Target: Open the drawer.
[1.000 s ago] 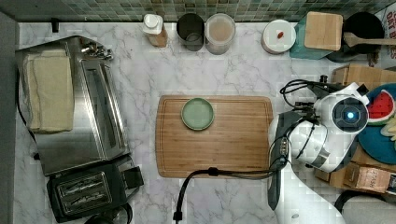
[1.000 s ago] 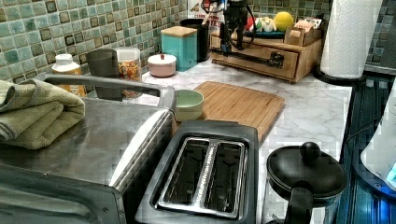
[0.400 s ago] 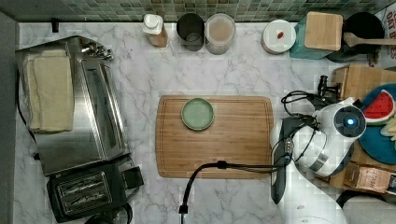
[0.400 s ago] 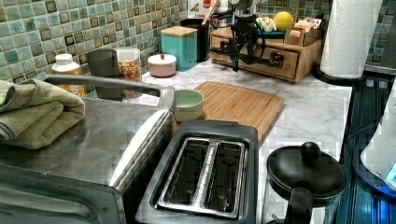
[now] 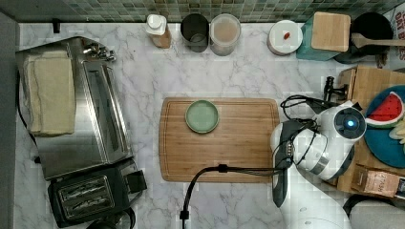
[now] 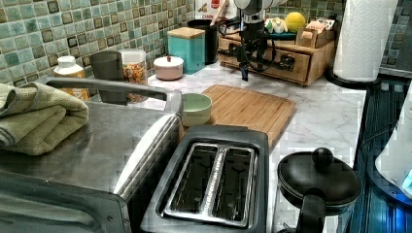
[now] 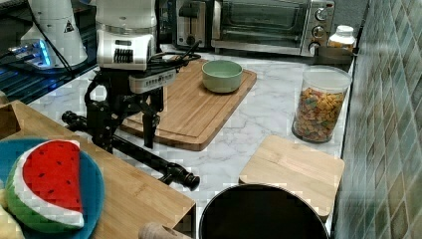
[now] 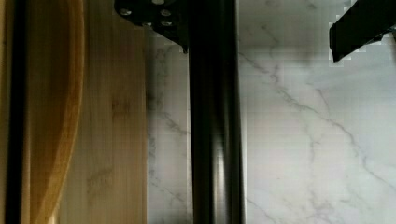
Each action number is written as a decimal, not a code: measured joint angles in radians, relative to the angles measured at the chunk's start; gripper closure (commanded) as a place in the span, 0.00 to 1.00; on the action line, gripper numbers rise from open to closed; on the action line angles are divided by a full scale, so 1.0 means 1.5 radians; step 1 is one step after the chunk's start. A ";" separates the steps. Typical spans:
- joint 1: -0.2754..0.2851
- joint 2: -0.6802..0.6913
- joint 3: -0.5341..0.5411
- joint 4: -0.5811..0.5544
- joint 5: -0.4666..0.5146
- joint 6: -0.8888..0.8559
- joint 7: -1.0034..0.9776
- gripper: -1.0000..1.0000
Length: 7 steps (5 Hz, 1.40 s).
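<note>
The drawer point(image 6: 297, 67) sits in a wooden box point(image 7: 130, 195) at the top view's right, its front flush with the box in the left view. Its long black bar handle point(image 7: 145, 157) runs along the front. My gripper point(image 7: 127, 144) is open and straddles this handle, one finger on each side. In the wrist view the handle point(image 8: 215, 130) passes between my fingers point(image 8: 359, 28), close against one and well apart from the other. The drawer front point(image 8: 112, 140) lies beside it. From above, the arm's wrist point(image 5: 351, 123) covers the gripper.
A brown cutting board point(image 5: 239, 157) with a green bowl point(image 5: 202, 116) lies just beside the gripper. A blue plate with a toy watermelon slice point(image 7: 47, 184) rests on the box. Jars point(image 7: 318, 107) and a teal canister point(image 6: 187, 41) line the tiled wall. A paper towel roll point(image 6: 367, 36) stands by the box.
The gripper has come down and shifted slightly toward the top view's left, from above the box to the level of the handle.
</note>
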<state>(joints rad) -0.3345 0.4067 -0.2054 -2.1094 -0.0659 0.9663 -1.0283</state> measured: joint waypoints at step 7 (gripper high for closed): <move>0.088 -0.008 0.042 -0.008 0.040 -0.024 0.276 0.00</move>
<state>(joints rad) -0.2030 0.3948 -0.1418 -2.1211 -0.0061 0.9307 -0.6138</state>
